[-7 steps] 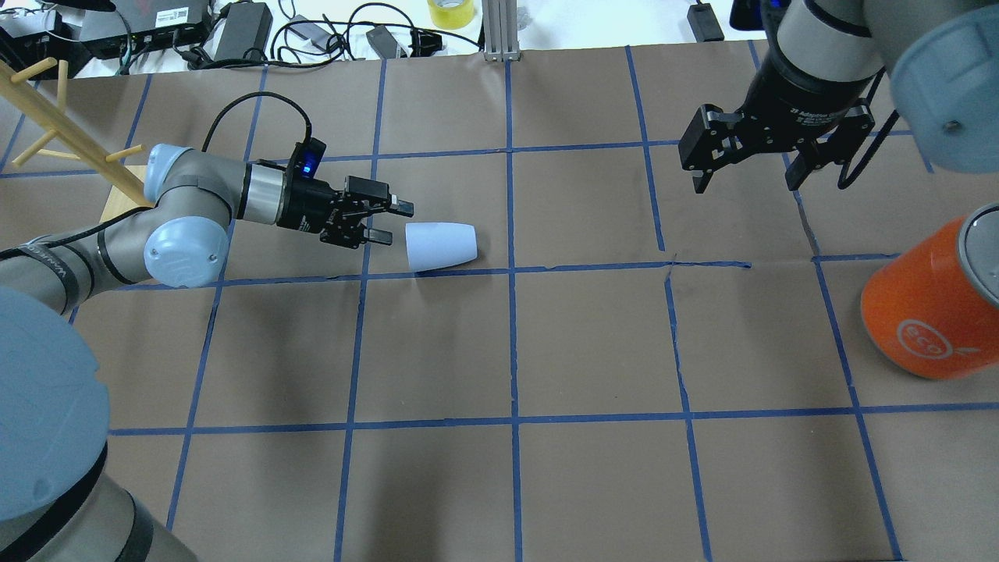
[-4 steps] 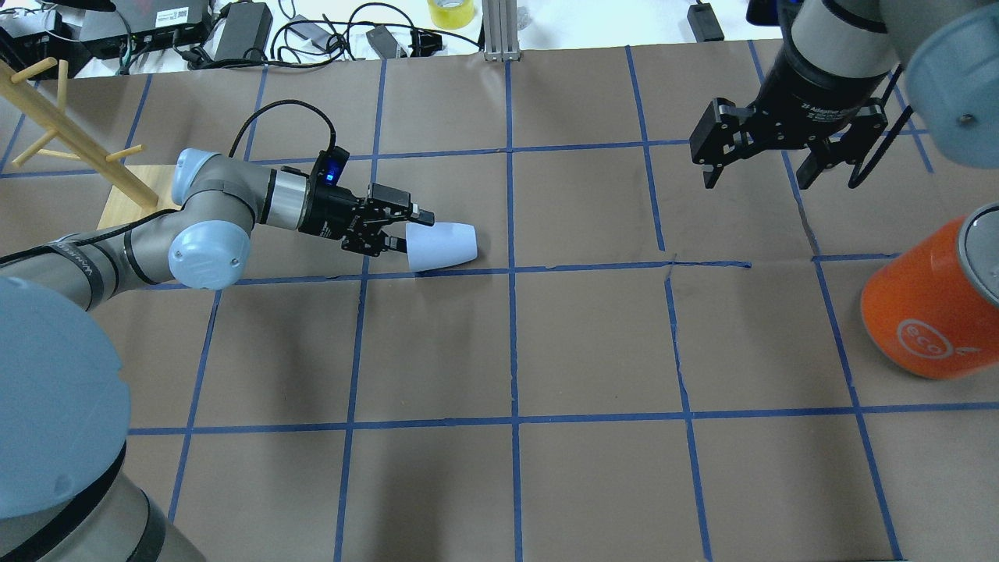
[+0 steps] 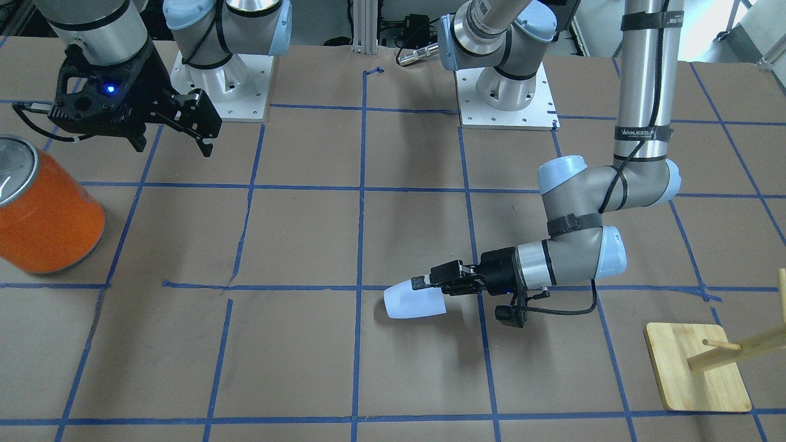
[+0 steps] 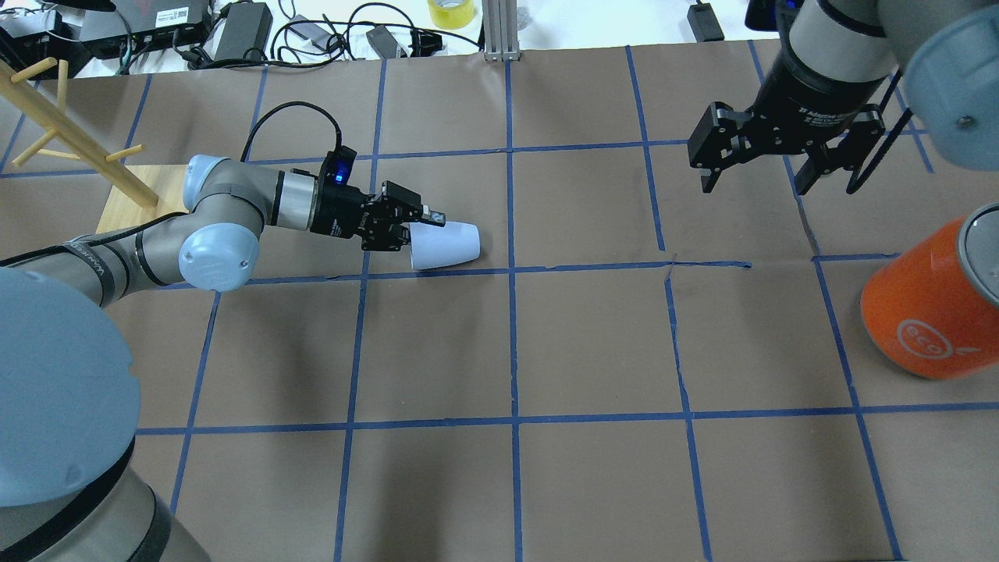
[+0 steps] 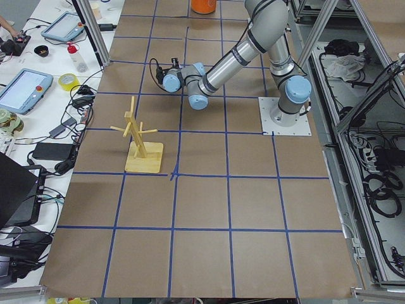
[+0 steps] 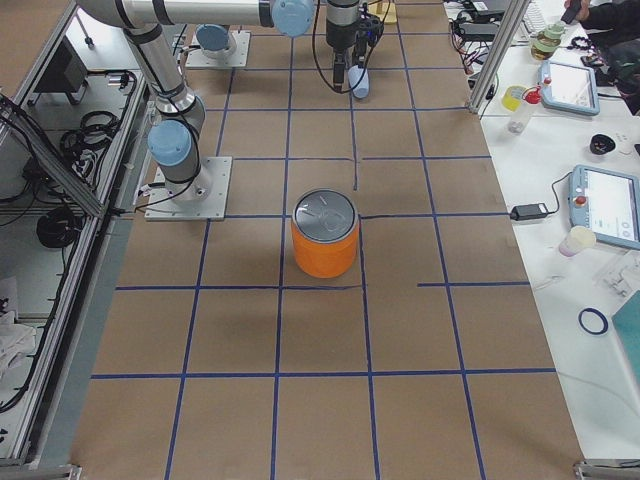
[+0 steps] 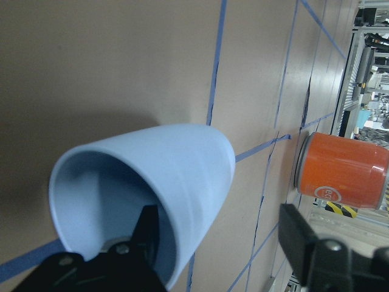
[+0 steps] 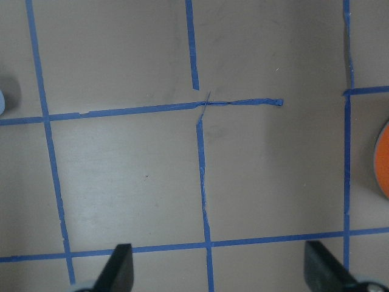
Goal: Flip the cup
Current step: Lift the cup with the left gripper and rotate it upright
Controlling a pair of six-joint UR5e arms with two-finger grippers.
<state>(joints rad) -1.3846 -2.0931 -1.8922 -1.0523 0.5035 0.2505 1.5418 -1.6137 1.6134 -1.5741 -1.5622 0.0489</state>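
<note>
The pale blue cup (image 4: 449,243) lies on its side on the brown paper, mouth towards my left gripper (image 4: 421,228). It also shows in the front view (image 3: 412,302) and the right side view (image 6: 360,82). In the left wrist view the cup (image 7: 182,176) looms large at the lower left. One finger (image 7: 146,237) is inside the blue interior and the other finger (image 7: 298,240) is outside, so the open jaws straddle the cup wall. My right gripper (image 4: 755,183) hangs open and empty, high over the far right of the table.
A large orange can (image 4: 929,308) with a silver top stands at the right edge. A wooden peg rack (image 4: 70,133) on a square base stands at the far left behind my left arm. Cables and power bricks lie beyond the table's far edge.
My left gripper has moved right, up to the cup, and one finger has entered its mouth. The cup has barely shifted. My right gripper has drifted slightly to the right.
</note>
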